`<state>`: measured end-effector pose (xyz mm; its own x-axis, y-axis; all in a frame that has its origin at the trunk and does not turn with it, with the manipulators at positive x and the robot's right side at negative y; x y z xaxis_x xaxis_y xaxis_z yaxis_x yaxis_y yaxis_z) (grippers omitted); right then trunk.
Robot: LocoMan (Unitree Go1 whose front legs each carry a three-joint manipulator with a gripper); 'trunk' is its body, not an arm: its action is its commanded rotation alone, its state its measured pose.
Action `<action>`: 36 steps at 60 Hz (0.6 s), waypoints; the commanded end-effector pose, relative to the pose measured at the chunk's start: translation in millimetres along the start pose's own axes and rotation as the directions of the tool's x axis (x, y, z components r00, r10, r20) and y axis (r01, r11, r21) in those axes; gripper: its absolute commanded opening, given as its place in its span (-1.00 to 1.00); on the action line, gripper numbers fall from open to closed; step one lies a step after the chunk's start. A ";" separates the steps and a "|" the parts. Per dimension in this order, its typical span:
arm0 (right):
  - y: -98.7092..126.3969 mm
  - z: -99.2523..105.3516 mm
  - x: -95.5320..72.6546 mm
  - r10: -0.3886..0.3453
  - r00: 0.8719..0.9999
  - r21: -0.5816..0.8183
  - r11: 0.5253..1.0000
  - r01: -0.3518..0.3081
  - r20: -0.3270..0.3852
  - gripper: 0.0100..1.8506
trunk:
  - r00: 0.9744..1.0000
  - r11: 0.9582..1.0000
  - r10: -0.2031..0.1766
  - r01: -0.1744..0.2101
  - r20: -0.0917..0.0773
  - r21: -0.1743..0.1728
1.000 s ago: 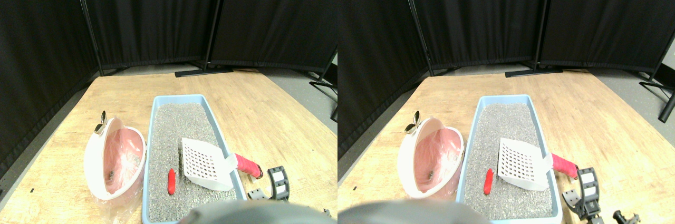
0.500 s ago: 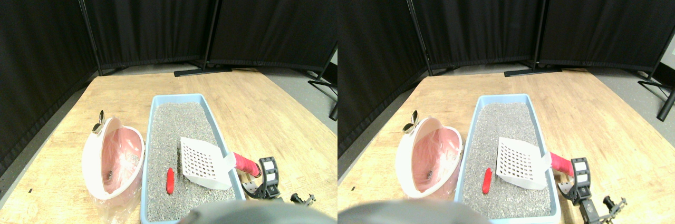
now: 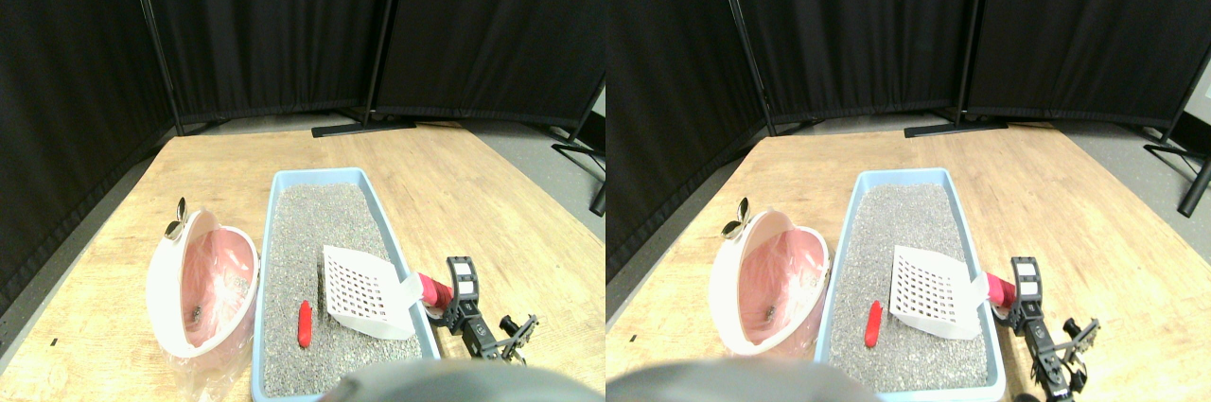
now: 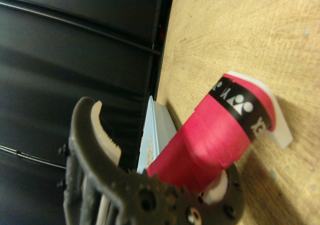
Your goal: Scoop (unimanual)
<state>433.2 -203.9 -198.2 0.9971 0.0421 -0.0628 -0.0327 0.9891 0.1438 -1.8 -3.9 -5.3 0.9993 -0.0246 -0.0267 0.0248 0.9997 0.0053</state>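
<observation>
- While the work waits, a pink bin [image 3: 203,293] with a clear liner stands at the left of the wooden floor [image 3: 492,203], touching the long left wall of the blue litter tray [image 3: 276,232].
- Inside the tray, grey litter [image 3: 317,222] fills the bed, and a small red piece [image 3: 304,324] lies on it near the near end, just left of the scoop.
- Resting slotted blade down on the litter by the tray's right wall, the white scoop [image 3: 364,293] sends its red-wrapped handle [image 3: 435,290] out over that wall.
- My judgement: the scoop is light, stiff plastic, and the taped handle offers a grippy, slightly cushioned hold; mid-wrap is the place to take it.
- At the right, the right gripper [image 3: 458,290] sits at the handle; its fingers [image 4: 102,130] look spread, the handle lying beside one of them, not clamped.
- Black curtain panels [image 3: 284,33] on stands close off the far edge of the floor.
</observation>
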 end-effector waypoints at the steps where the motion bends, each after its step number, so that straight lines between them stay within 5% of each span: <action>1: 0.7 1.9 5.5 -0.015 1.000 0.004 1.000 0.015 0.003 0.05 | 1.000 1.000 0.004 -0.004 -0.011 -0.019; 27: 2.3 -4.4 16.7 -0.028 0.999 0.028 0.999 0.029 -0.045 -0.10 | 1.000 1.000 0.003 -0.003 -0.013 -0.022; 34: 1.6 -5.4 18.4 0.000 0.999 0.028 1.000 0.001 -0.043 -0.47 | 1.000 1.000 0.004 -0.004 -0.012 -0.021; 36: 1.9 -5.6 18.5 0.001 0.999 0.026 1.000 0.000 -0.035 -0.76 | 1.000 1.000 0.004 -0.004 -0.012 -0.021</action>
<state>445.5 -202.9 -212.9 0.9849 0.0384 -0.1687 -0.0099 0.9859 0.1668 -3.6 -5.9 -6.1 0.9990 -0.0347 -0.0298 0.0349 0.9994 0.0039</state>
